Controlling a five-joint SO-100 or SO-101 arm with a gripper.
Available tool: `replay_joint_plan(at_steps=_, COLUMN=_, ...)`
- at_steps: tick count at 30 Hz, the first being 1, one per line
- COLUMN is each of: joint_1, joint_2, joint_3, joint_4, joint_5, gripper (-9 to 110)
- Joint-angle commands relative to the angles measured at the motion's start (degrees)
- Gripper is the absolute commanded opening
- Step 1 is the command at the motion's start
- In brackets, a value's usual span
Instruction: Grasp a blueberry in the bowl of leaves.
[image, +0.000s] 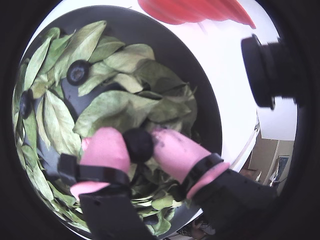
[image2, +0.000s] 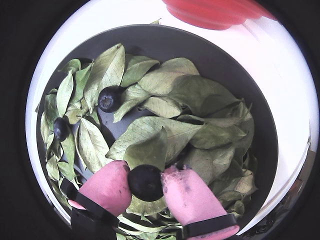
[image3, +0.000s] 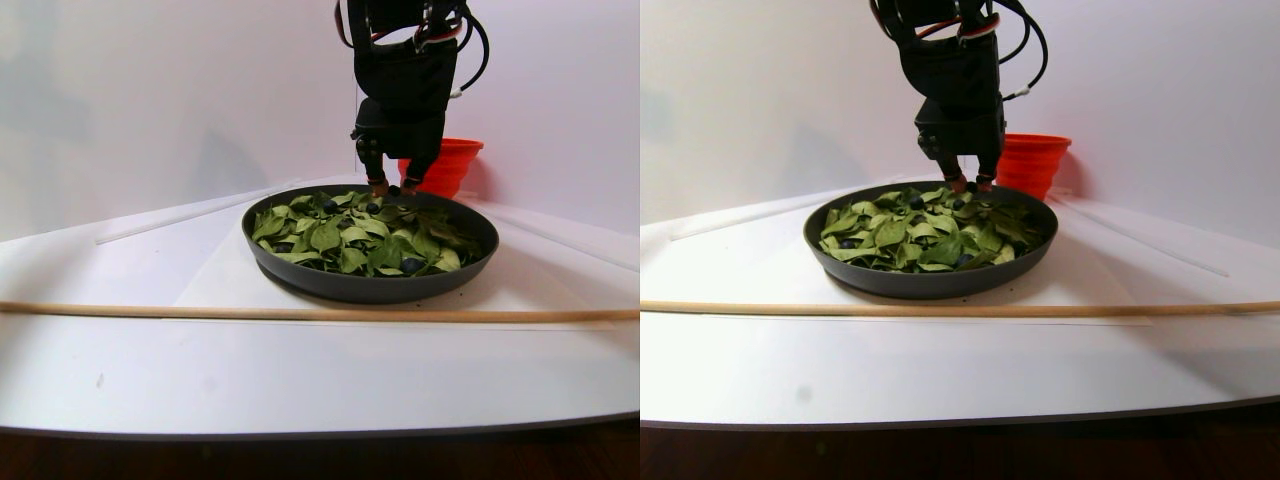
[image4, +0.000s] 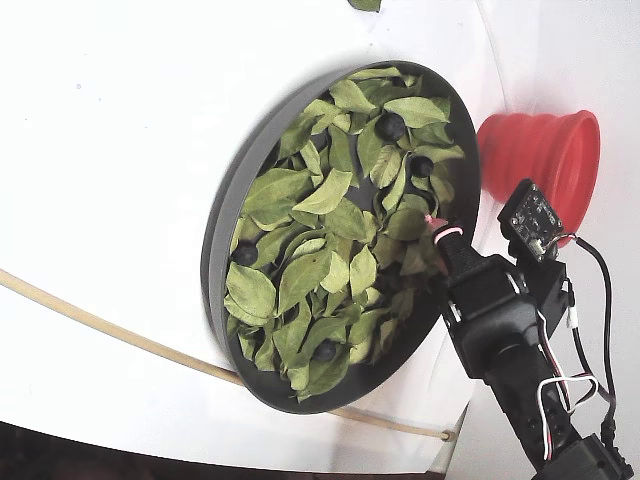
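My gripper (image: 136, 142) has pink-padded fingers and is shut on a blueberry (image: 138, 145), a round blue-black berry pinched between the two pads. The other wrist view shows the same grip (image2: 146, 176) on the blueberry (image2: 145, 182), right over the leaves (image2: 150, 132). The dark grey bowl (image2: 200, 50) is full of green leaves (image: 115, 107). A larger dark berry (image2: 108, 99) and a small one (image2: 60, 128) lie among the leaves at the left. In the fixed view the gripper (image4: 432, 225) reaches in over the bowl's (image4: 215, 250) right rim.
A red ribbed cup (image4: 540, 150) stands just beyond the bowl, also in the stereo pair view (image3: 445, 165). A thin wooden stick (image3: 300, 312) lies across the white table in front of the bowl. A black camera module (image: 265, 70) juts in at the right.
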Motion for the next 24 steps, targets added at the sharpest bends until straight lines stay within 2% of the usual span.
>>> replay_joint_plan(at_steps=1, joint_1=1.8, joint_2=7.6, joint_3=-2.1, joint_4=0.5, joint_5=-0.4, gripper=10)
replay_joint_plan(at_steps=24, joint_1=4.4, joint_2=10.3, joint_3=-5.3, joint_4=1.6, joint_5=-2.9, gripper=10)
